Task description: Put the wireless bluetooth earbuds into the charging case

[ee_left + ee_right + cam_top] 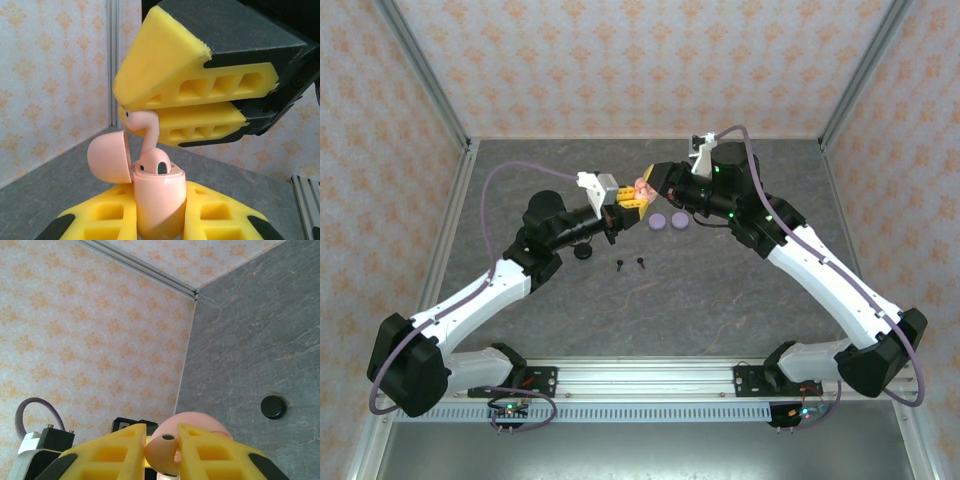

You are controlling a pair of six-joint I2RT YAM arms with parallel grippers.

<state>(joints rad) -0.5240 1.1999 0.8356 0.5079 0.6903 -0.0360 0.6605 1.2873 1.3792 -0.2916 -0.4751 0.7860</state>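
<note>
Two pairs of yellow fingers meet at the pink charging case (159, 200), and they cover much of it. From above, the case (642, 188) is a small pink patch wedged between the left gripper (625, 200) and the right gripper (655, 182). The bud is too small to make out there. In the right wrist view a pale pink rounded shape (164, 452) sits between that gripper's pads, cut off by the bottom edge; bud or lid, I cannot tell.

The left wrist view is clearer. The left gripper (160, 212) is clenched on the case's lower body, whose base runs out of frame. The case stands upright with its lid (107, 160) swung open to the left. Directly above the case, the right gripper (127, 106) pinches the pink earbud (151, 134) by its head.

The earbud is glossy, pale pink and stemmed. Its long axis is near upright, leaning slightly, with the stem pointing down at the case's open mouth and the head turned left. Its lower tip is hidden behind a second pink bud (159, 164) seated in the case, so how deep it sits cannot be told.

On the table toward the arm bases from the case lie one lilac disc (658, 222) and another (679, 221) just beside it. Farther off are two black earbuds (620, 266) (641, 263) and a black disc (583, 251).
</note>
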